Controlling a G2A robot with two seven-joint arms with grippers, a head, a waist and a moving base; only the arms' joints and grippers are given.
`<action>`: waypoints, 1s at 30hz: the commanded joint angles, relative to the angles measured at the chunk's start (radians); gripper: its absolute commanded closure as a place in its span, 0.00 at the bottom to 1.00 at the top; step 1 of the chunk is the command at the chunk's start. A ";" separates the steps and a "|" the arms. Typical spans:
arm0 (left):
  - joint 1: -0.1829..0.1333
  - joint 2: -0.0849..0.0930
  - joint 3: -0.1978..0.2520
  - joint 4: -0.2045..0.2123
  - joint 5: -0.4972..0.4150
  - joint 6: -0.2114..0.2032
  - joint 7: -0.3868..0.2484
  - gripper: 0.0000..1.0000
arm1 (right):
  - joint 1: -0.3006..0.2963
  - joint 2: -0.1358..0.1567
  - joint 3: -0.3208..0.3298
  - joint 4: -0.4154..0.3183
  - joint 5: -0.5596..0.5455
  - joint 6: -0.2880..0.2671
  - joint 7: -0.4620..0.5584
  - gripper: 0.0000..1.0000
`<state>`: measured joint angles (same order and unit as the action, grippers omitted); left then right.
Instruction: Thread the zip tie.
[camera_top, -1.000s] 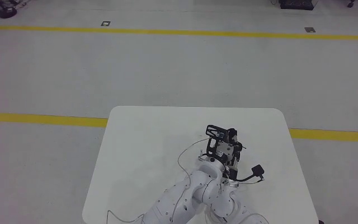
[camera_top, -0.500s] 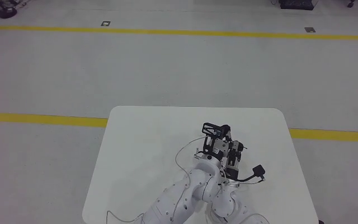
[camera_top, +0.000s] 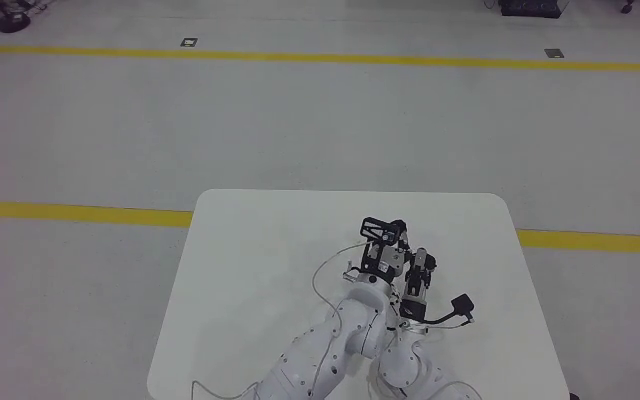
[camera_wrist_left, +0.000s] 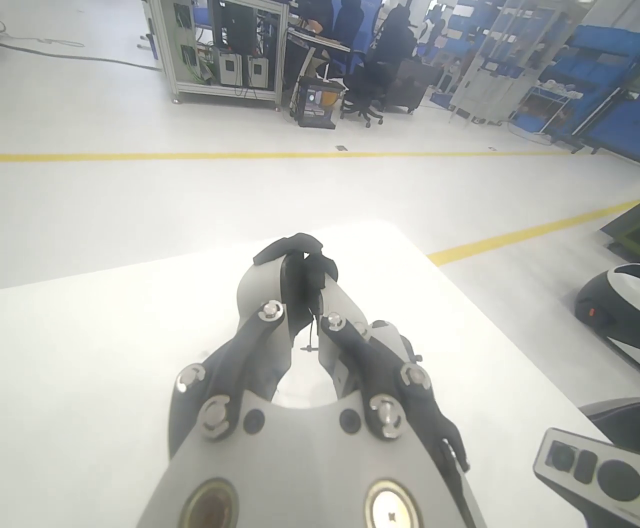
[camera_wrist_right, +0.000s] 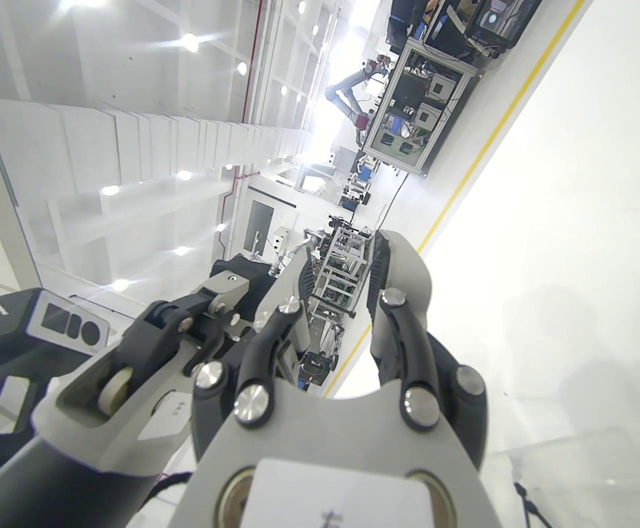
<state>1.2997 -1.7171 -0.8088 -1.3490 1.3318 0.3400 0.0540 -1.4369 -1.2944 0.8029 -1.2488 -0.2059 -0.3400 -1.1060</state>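
My left gripper (camera_wrist_left: 302, 250) is shut above the white table (camera_wrist_left: 100, 325). A thin black zip tie (camera_wrist_left: 313, 327) hangs down between its closed fingers. My right gripper (camera_wrist_right: 345, 250) is open, with only the room behind showing through the gap. It sits right beside the left gripper (camera_wrist_right: 227, 287), nearly touching it. Another thin black strand (camera_wrist_right: 525, 495), possibly part of the zip tie, runs over the table below the right gripper. From above, the two grippers (camera_top: 398, 255) sit close together over the right half of the table (camera_top: 260, 260).
A thin pale strand (camera_top: 325, 272) curves off the arms to the left over the table. The table's right edge (camera_top: 525, 270) lies near the grippers. The left and far parts of the table top are bare.
The left gripper has shifted a little to the left and toward the far edge. The second gripper now stands out more plainly beside the first.
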 joint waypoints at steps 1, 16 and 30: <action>0.002 0.001 -0.007 -0.012 -0.008 0.000 0.005 1.00 | 0.000 0.000 0.002 0.000 0.002 0.000 0.000 0.75; 0.016 0.000 -0.059 -0.110 -0.210 -0.003 0.006 1.00 | -0.012 0.005 -0.003 -0.023 -0.019 0.000 -0.012 0.71; 0.014 0.000 -0.061 -0.109 -0.238 -0.009 0.002 1.00 | -0.009 0.022 -0.021 -0.041 -0.034 0.000 -0.057 0.67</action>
<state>1.3132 -1.7178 -0.8688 -1.4579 1.0972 0.3308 0.0557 -1.4462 -1.2737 0.7829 -1.2900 -0.2415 -0.3400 -1.1631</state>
